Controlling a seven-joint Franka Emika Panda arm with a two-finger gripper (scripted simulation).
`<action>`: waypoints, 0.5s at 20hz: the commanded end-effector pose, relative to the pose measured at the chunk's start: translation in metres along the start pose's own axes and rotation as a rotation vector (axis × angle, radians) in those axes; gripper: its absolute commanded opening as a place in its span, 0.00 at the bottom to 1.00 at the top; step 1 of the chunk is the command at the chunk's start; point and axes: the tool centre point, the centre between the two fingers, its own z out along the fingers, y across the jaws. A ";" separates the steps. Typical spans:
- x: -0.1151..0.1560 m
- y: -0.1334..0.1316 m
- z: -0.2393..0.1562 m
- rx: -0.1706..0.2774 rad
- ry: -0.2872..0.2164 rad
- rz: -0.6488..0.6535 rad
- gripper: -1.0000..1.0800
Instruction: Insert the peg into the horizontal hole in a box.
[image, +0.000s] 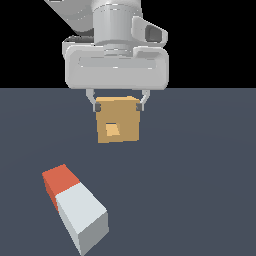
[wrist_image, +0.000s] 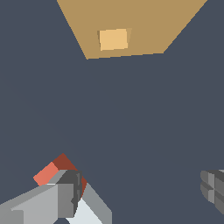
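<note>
hand (image: 118, 107) hangs released and empty above bare floor between box (image: 118, 126) and peg (image: 75, 207), touching neither.

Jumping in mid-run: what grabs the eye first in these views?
The orange-tan box sits mid-scene, its small square hole facing the exterior camera. The gripper hangs open in front of the box, holding nothing. The peg lies on the floor nearer the camera, towards the exterior view's left.

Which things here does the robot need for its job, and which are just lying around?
Needed: the peg, the box, its hole, and the open gripper.

Just lying around: nothing; only the dark floor is left.
</note>
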 end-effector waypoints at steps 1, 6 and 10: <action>-0.006 -0.006 0.005 -0.001 0.000 -0.037 0.96; -0.023 -0.019 0.016 -0.002 -0.001 -0.130 0.96; -0.038 -0.029 0.025 -0.004 -0.002 -0.208 0.96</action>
